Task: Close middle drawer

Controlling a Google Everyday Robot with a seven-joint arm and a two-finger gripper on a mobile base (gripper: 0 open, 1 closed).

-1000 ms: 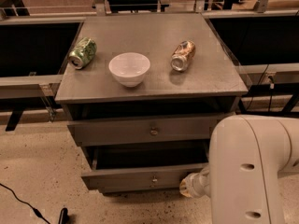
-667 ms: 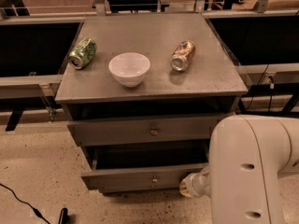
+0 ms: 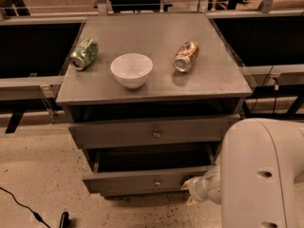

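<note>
The middle drawer (image 3: 142, 180) is pulled out from the grey cabinet, showing its dark box behind a flat grey front with a small brass knob (image 3: 156, 182). My gripper (image 3: 192, 188) sits at the right end of that front, low down, right against it or just in front of it. The large pale arm housing (image 3: 263, 175) fills the lower right corner and hides the drawer's right corner.
The top drawer (image 3: 153, 133) above stands slightly out. On the cabinet top (image 3: 152, 37) are a white bowl (image 3: 131, 69), a green can (image 3: 84, 53) lying on its side and a brown can (image 3: 185, 56) too. A black cable (image 3: 23, 207) lies on the speckled floor at left.
</note>
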